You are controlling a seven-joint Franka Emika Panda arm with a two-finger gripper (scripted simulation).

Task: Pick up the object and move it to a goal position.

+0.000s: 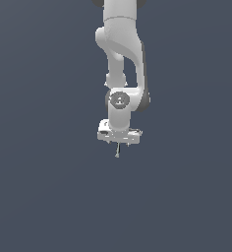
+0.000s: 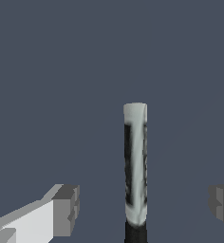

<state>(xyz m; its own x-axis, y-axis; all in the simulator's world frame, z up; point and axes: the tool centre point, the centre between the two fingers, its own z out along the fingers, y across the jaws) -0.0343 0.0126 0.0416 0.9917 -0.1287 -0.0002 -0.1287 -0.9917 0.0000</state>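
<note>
In the wrist view the gripper (image 2: 143, 204) stands with its grey pads (image 2: 66, 209) wide apart, the stick (image 2: 135, 166) between them and touching neither. The stick is a thin rod, pale grey with a dark streak and a black end. The exterior view shows only a tiny stick (image 1: 117, 150) directly under the gripper (image 1: 119, 141), arm (image 1: 122, 59) above.
</note>
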